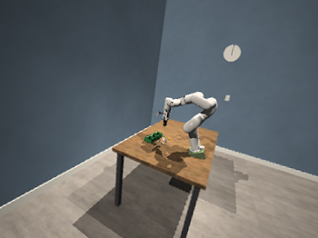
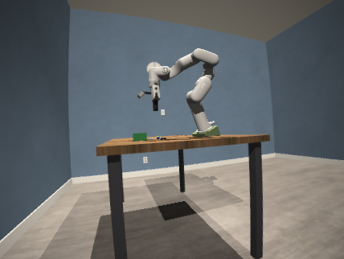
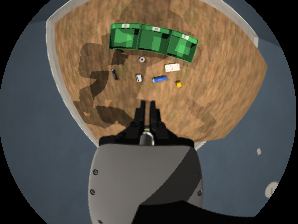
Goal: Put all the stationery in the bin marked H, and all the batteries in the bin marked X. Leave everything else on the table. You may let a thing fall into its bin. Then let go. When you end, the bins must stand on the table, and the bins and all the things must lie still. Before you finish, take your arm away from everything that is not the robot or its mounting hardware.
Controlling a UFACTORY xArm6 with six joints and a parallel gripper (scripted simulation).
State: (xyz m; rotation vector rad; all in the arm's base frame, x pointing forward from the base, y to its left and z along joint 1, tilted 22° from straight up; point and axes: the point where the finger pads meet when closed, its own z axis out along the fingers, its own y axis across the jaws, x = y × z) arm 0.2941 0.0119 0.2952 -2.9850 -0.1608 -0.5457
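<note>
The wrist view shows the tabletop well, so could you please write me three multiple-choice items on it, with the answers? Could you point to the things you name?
1. Where does the blue cylinder [image 1: 165, 140] [image 2: 158, 137] [image 3: 160, 79] lie?
A) inside a bin
B) on the table [image 1: 179, 167] [image 2: 182, 143] [image 3: 220, 65], outside the bins
C) between the gripper's fingers

2. How many green bins [image 1: 153, 136] [image 2: 140, 137] [image 3: 154, 35] stand in the row?
A) two
B) four
C) three

3. What does the gripper [image 1: 164, 125] [image 2: 155, 109] [image 3: 147, 107] hold?
A) nothing
B) a bin
C) the yellow thing

1: B, as it lies on bare wood, apart from the bins.
2: C, as three compartments stand side by side.
3: A, as its fingers stand close together with nothing between them.
</note>
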